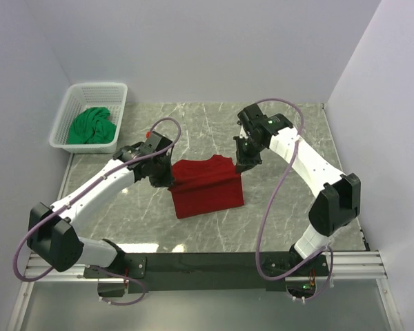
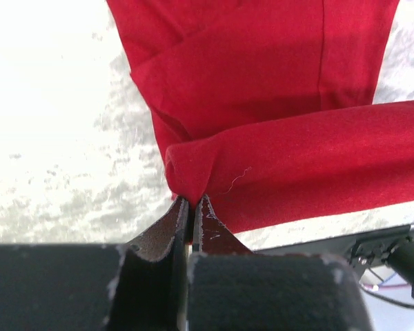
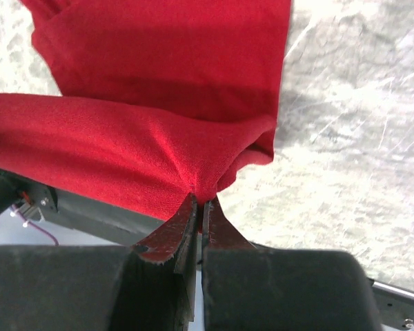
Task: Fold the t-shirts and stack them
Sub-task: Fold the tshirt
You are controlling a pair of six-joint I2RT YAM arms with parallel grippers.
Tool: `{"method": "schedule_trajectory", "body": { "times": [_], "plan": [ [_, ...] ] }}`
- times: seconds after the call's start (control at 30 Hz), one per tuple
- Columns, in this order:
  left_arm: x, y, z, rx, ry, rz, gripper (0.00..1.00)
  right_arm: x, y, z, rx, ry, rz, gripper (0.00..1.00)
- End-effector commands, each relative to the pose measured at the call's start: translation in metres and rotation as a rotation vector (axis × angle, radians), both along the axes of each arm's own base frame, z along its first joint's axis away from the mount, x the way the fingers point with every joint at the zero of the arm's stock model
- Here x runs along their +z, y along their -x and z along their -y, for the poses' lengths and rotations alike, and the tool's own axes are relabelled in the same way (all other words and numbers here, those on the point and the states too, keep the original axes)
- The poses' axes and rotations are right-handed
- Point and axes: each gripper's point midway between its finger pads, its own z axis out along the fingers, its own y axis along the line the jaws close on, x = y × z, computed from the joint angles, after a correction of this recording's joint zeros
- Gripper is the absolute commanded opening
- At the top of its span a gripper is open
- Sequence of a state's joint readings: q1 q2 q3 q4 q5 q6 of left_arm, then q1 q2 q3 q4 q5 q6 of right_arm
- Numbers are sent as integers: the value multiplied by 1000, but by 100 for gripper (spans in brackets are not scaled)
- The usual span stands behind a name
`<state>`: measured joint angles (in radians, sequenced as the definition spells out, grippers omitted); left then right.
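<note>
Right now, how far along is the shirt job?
Done: red tee lies narrowed to a rectangle on the table. In hand: left jaws and right jaws shut on its far corners, mid-fold. Left: finishing that fold; green tee, bunched in the basket, unfolded; nothing stacked.

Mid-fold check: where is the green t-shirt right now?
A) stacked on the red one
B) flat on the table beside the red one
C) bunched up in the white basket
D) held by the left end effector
C: the green t-shirt lies crumpled inside the white basket, well apart from the red t-shirt.
</note>
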<state>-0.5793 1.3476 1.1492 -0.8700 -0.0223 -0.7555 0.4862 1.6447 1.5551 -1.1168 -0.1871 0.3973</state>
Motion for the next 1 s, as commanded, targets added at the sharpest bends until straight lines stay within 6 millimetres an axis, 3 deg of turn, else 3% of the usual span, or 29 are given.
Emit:
{"method": "schedule_trajectory", "body": {
  "times": [0.0,0.43,0.63,0.97],
  "plan": [
    [12,-25,-3,12,-16,89,1,7,-29,1,-2,13,85,0],
    [-17,-48,-10,99,-35,105,1,-17,-67,-9,18,30,123,0],
    [-41,-51,-17,129,-56,96,1,-29,-85,-13,18,39,146,0],
    [-55,-71,-20,150,-80,144,1,-73,-102,-16,-11,53,127,0]
  ]
}}
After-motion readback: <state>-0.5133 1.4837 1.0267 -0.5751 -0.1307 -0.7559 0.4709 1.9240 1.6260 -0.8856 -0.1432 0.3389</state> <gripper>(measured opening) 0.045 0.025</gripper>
